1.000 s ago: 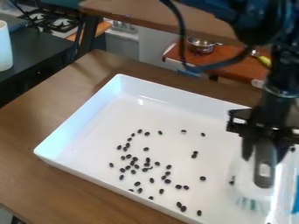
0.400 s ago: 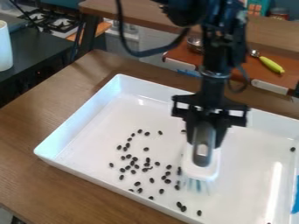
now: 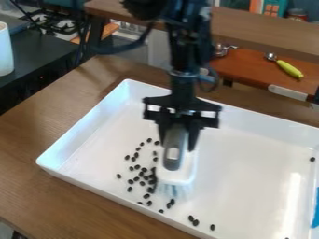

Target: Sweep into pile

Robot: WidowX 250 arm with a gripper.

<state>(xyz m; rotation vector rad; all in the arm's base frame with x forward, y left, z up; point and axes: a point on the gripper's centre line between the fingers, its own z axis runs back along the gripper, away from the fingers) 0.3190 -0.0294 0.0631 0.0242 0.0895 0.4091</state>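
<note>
Located a white cylinder (image 3: pixel 4 49) far left of the pincer (image 3: pixel 177 144), standing on a black surface (image 3: pixel 34 63), and a stove (image 3: pixel 59 21) farther back. Supported the white tray (image 3: pixel 84 126) on the wooden worktop (image 3: pixel 37 154), extending beneath the pincer and to both sides of it. Collected most of the small dark pellets (image 3: pixel 141 174) in the tray, left of the pincer and nearer the camera: loosely scattered on the outer side, more closely grouped beside the brush (image 3: pixel 176 175). Gripped the brush at the pincer, closed around the grey handle (image 3: pixel 175 148). Directed the white head and pale bristles (image 3: pixel 174 190) downward below the pincer; could not verify bristle contact with the tray floor. Placed three pellets nearer the camera and slightly right of the pincer. Positioned a metal bowl (image 3: pixel 221 49) behind and right of the pincer, on a red-brown surface (image 3: pixel 243 67), and a utensil with a yellow-green handle (image 3: pixel 289 69) farther right. Registered one pellet well apart to the right, near the tray wall, and a blue object (image 3: pixel 315 210) at far right.
</note>
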